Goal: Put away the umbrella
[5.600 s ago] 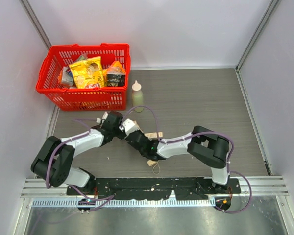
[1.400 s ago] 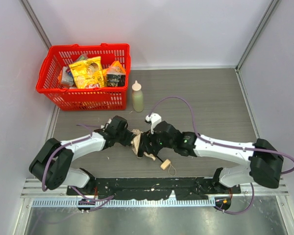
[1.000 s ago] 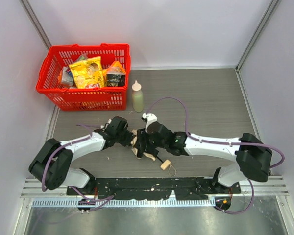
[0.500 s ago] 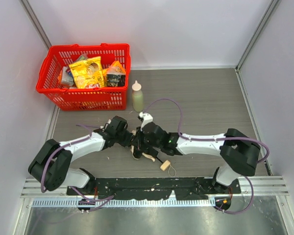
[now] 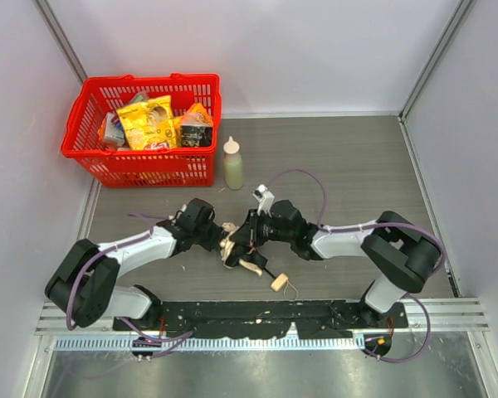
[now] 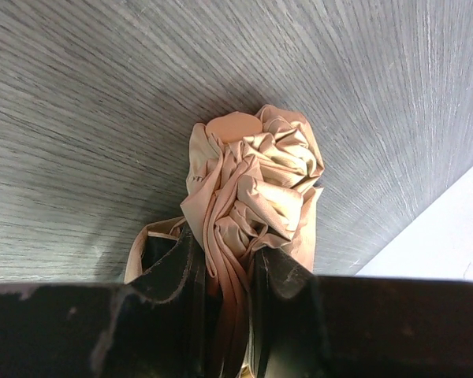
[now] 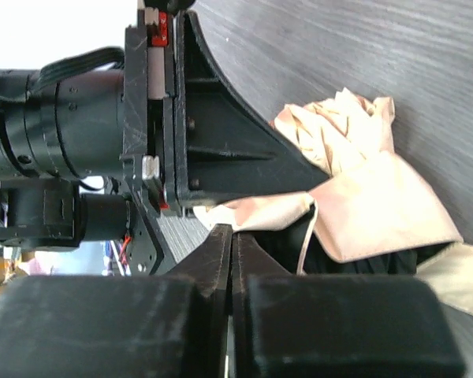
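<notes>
The umbrella (image 5: 235, 246) lies on the table near the front centre, its beige fabric crumpled; a thin black shaft leads to a pale knob handle (image 5: 278, 282) with a cord loop (image 5: 291, 289). My left gripper (image 5: 222, 240) comes in from the left, shut on a bunched fold of the fabric (image 6: 252, 169), which stands up between its fingers (image 6: 173, 264). From the right, my right gripper (image 7: 231, 231) has its jaws pressed together, and its tips touch the edge of the fabric (image 7: 363, 213). Whether any cloth is pinched there I cannot tell.
A red basket (image 5: 75, 124) full of snack packs stands at the back left. A pale green squeeze bottle (image 5: 233, 166) is upright just right of it, behind the grippers. Walls close the table on the left, back and right.
My right gripper has gone from open to shut at the fabric's edge, and its arm has folded with the elbow nearer the base. The left gripper keeps its hold and has moved a little.
</notes>
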Robot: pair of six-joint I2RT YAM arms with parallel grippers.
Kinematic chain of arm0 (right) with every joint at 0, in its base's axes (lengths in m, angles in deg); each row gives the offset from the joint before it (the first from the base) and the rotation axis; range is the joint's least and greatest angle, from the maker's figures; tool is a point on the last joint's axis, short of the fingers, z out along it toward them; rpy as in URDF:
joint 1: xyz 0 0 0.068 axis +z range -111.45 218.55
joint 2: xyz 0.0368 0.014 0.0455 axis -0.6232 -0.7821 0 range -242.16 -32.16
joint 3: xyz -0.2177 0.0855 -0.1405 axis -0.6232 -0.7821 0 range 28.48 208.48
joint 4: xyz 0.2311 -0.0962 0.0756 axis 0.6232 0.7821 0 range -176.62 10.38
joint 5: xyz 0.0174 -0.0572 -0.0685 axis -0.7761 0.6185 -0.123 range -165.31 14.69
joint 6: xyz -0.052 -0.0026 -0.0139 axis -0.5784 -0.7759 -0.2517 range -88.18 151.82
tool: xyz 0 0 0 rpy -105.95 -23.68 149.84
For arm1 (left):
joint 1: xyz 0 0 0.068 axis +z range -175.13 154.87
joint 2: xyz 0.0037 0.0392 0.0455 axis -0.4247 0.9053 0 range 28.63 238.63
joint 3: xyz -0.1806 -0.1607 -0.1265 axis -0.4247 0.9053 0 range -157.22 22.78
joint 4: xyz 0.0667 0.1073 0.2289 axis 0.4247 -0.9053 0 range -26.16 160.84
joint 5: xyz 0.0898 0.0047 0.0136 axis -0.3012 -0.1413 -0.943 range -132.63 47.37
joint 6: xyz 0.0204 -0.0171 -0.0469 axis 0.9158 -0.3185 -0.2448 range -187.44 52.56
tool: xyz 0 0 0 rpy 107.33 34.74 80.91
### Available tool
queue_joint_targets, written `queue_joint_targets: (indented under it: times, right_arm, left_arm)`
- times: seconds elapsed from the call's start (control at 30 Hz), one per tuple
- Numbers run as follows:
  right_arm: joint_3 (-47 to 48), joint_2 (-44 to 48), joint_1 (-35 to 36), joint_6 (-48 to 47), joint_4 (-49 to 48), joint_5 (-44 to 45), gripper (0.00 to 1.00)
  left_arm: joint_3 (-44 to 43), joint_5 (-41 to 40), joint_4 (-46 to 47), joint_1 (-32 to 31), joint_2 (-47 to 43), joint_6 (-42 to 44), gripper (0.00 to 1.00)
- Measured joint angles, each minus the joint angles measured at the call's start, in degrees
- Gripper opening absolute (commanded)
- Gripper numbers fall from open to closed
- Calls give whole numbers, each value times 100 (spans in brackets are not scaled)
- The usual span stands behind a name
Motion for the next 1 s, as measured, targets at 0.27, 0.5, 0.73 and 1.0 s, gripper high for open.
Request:
queue_joint_targets:
  times: [0.27,0.5,0.73,1.0]
  right_arm:
    - [645,984,144,-717,2507,337,67]
    - [874,1521,780,-1440,3779,1198,79]
    - [785,1095,868,-2527,3556,1978,79]
    - [977,177,990,-3176,3108,2061,78]
  left_arm:
    - [26,35,11,0,-15,-31,0]
    - [26,39,11,0,-15,-33,0]
    - [26,39,4,0,-17,-31,0]
    - [20,39,-13,0,-17,-33,0]
